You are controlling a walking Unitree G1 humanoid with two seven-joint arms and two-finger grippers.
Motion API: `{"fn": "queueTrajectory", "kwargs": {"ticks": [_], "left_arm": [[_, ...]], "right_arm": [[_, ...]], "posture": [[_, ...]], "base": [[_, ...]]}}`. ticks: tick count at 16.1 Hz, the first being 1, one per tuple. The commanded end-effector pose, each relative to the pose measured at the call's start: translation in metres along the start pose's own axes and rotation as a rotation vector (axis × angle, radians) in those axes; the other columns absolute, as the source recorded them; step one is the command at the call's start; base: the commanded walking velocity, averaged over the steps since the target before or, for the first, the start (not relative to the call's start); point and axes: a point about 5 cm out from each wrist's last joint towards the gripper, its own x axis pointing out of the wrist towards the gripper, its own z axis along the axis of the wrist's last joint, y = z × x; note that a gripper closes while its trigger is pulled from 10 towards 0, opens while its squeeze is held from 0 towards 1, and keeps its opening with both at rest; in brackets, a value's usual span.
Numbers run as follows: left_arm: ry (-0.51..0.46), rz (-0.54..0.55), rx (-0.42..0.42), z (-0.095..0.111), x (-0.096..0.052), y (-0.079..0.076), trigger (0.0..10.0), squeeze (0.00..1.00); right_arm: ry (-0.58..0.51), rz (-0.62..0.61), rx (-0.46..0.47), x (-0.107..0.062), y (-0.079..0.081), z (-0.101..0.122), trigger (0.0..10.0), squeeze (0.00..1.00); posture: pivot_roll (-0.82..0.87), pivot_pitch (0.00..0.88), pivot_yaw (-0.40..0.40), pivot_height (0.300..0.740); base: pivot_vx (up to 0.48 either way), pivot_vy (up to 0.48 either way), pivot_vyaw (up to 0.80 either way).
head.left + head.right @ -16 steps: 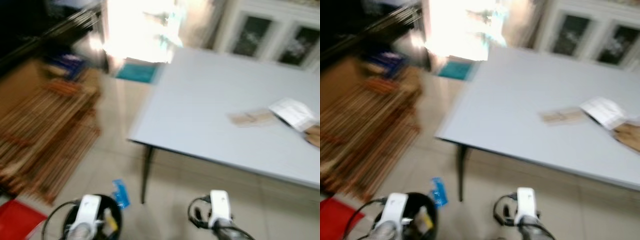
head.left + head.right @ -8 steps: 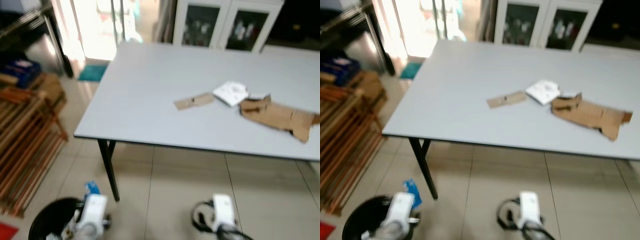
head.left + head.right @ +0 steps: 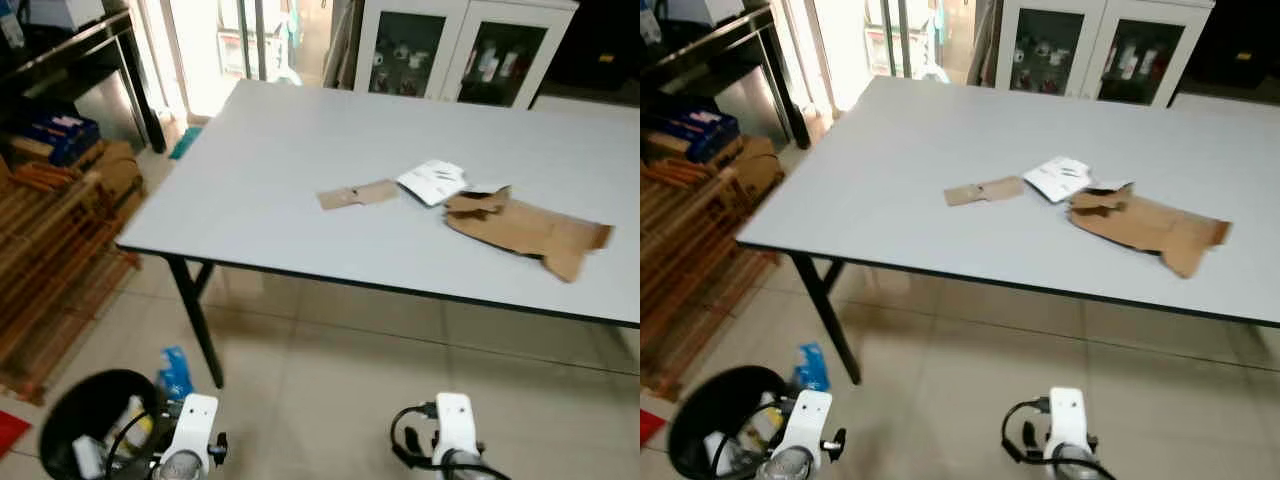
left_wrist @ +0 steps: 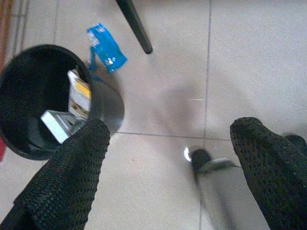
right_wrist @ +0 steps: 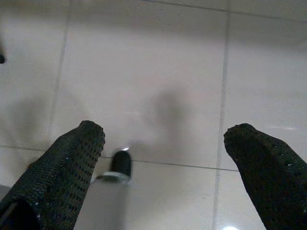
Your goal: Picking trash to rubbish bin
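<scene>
Down low, the left claw (image 4: 165, 158) hangs over the tiled floor (image 4: 163, 96) with its two black fingers (image 4: 72, 172) spread wide and nothing between them. Just beside that claw, on its outer side, stands the black rubbish bin (image 4: 108, 103), already holding a yellow-and-white carton (image 4: 79, 93) and a pale box (image 4: 57, 124). A blue wrapper (image 4: 106, 47) lies on the floor just beyond the bin, close to the black bench leg (image 4: 135, 26), a little ahead of the left claw.

The right claw (image 5: 165, 143) also hangs low over bare tiles, fingers (image 5: 67, 163) wide apart and empty.

Well ahead of both claws and above them, the grey bench (image 3: 300, 150) carries the rest of the trash: a small strip of cardboard (image 3: 358, 194), a white printed paper (image 3: 432, 181) just beside it, and a large torn piece of brown cardboard (image 3: 525, 228) touching the paper's edge, lying more toward the right claw's side. All three lie flat near the middle of the bench.

Off to the left claw's outer side, wooden racks (image 3: 50, 250) lean by the wall with blue boxes (image 3: 55, 135) above them. Beyond the bench stands a white glass-door cabinet (image 3: 465, 50).
</scene>
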Motion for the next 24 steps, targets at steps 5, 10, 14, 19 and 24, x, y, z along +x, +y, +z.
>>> {"fn": "queueTrajectory", "kwargs": {"ticks": [5,10,14,19,24], "left_arm": [[0.007,0.014,0.012,-0.001,0.0,0.007,10.0,0.0],[0.007,0.014,0.012,-0.001,0.0,0.007,10.0,0.0],[0.008,0.013,0.014,-0.002,0.0,0.007,10.0,0.0],[0.007,0.009,0.02,0.0,0.0,0.006,10.0,0.0],[0.007,0.014,-0.001,-0.002,0.0,0.004,10.0,0.0]], "right_arm": [[-0.005,0.016,-0.001,0.001,0.008,0.003,10.0,0.0],[-0.005,0.017,0.0,0.001,0.008,0.003,10.0,0.0],[-0.006,0.018,0.0,0.001,0.008,0.003,10.0,0.0],[-0.004,0.024,-0.02,0.001,0.007,0.004,10.0,0.0],[-0.022,0.014,-0.019,0.002,0.003,0.009,10.0,0.0]], "posture": [[0.02,0.054,-0.05,0.74],[0.02,0.053,-0.051,0.74],[0.02,0.047,-0.048,0.74],[0.02,0.027,-0.058,0.74],[-0.01,0.043,-0.054,0.74]], "base": [[0.0,-0.295,0.0],[0.0,-0.294,0.0],[0.0,-0.296,0.0],[0.0,-0.292,0.0],[0.0,0.0,0.0]]}}
